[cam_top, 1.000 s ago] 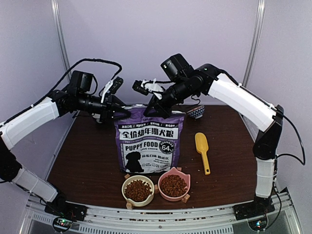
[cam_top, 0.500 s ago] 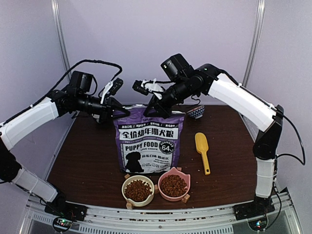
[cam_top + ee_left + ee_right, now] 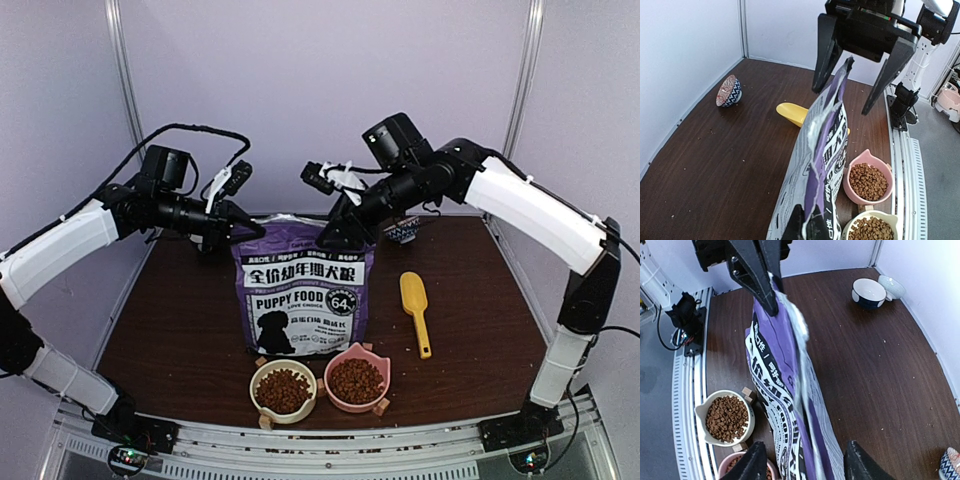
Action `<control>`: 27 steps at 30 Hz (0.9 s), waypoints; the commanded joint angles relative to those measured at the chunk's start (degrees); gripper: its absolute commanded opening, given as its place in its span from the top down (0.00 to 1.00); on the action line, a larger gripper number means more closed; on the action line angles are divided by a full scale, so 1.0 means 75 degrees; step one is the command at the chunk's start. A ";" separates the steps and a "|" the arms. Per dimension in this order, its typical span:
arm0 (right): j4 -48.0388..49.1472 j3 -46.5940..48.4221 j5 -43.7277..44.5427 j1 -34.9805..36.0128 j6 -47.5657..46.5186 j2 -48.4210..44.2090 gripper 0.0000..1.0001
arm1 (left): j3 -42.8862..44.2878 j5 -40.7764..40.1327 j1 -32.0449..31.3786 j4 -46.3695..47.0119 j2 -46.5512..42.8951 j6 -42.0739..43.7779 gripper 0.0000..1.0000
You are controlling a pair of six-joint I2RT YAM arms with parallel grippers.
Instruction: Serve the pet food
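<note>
The left gripper (image 3: pixel 238 224) is closed on one top corner of the purple bag (image 3: pixel 305 290). The right gripper (image 3: pixel 338 232) is wide open around the other corner. I judge that the bag, held at one corner, may tip forward onto the cream bowl (image 3: pixel 256 385) and pink bowl (image 3: pixel 357 408) below both grippers, scattering the pet food (image 3: pixel 283 389) in them. A yellow scoop (image 3: pixel 415 305) lies below the right gripper, and a patterned bowl (image 3: pixel 402 230) is just behind it.

Bag (image 3: pixel 303 300) is seen as glossy printed plastic film, crinkled, silvery along the top edge. Desk (image 3: pixel 180 330) under the bag is noted as dark wood grain, matt. Scoop (image 3: pixel 415 305) beside the bag: smooth yellow plastic, slight sheen. Kibble (image 3: pixel 283 390) in front of the bag is logged as dry, rough, matt brown.
</note>
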 commanded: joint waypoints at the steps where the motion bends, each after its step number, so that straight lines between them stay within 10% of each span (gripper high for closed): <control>1: 0.1246 -0.1313 -0.0225 -0.0419 0.0591 -0.1169 0.41 | 0.0084 -0.0129 -0.0028 0.0044 -0.0285 0.0099 1.00; 5: 0.2628 -0.2946 -0.0740 -0.0962 0.1176 -0.2310 0.26 | 0.0057 -0.0162 -0.0025 0.0029 -0.0315 0.0101 1.00; 15: 0.4172 -0.5080 -0.1581 -0.1511 0.1558 -0.3461 0.25 | 0.0069 -0.0176 -0.0019 0.0015 -0.0309 0.0101 1.00; 27: 0.3845 -0.4288 -0.1813 -0.1376 0.1215 -0.2437 0.50 | 0.0092 -0.0213 -0.0031 0.0004 -0.0251 0.0089 1.00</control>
